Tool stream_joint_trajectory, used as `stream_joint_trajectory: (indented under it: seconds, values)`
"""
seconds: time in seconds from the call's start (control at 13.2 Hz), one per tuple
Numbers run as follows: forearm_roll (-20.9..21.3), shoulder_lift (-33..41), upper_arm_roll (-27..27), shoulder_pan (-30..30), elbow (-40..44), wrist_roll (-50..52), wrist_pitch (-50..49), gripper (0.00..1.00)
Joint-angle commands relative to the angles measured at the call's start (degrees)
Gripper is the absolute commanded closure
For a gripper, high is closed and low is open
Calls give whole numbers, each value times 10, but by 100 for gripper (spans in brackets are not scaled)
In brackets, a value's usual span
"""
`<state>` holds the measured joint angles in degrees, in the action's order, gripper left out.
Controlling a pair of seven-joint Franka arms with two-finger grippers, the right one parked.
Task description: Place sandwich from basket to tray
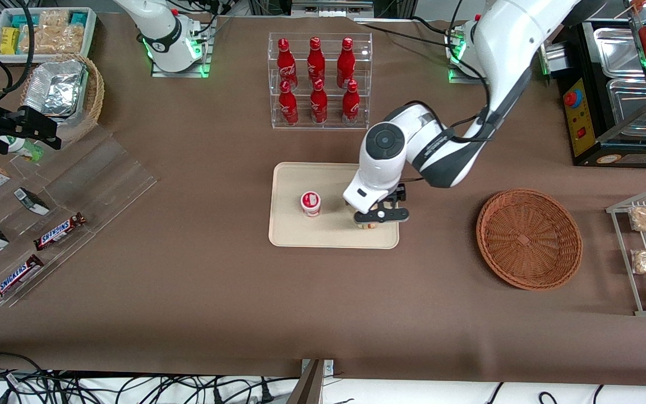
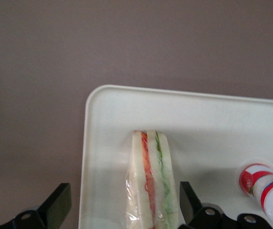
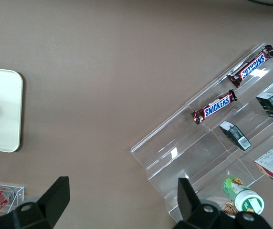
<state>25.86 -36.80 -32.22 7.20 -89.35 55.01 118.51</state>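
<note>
Brown-covered worktop (image 1: 199, 292), crowded at both ends, with an acrylic rack of red bottles (image 1: 318, 78) farther from the front camera than the tray (image 1: 289, 235). Basket (image 1: 529, 238) toward the working arm's end, well apart from the tray, nothing showing inside. Sandwich (image 2: 152, 183) already lying on the tray near one corner, wrap on, red and green filling lines visible in the wrist view. Claw (image 1: 376, 220) well above that corner of the tray, fingers spread wide to either side of the sandwich, one fingertip (image 2: 56, 202) out past the tray rim and clearly off the wrap, the other clear of it too. Small red-and-white cup (image 1: 310, 203) standing upright on the same tray, near the sandwich but not touching.

Step in hand, by the look of it: withdrawal after release, transfer nearly complete. Next move likely on away from the tray, without dragging the wrap along or nudging the wedge toward the rim, and without swinging sideways into the cup.
</note>
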Motion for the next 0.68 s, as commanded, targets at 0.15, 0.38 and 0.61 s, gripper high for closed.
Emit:
stream_joint_trajectory:
  seconds: [0.15,0.38,0.61]
  values:
    - [7,45,1,-45,84,12,-126,0]
    - [4,45,-3,-61,128,9,-173,0]
    - [-21,53,-5,-91,139,-2,-183,0]
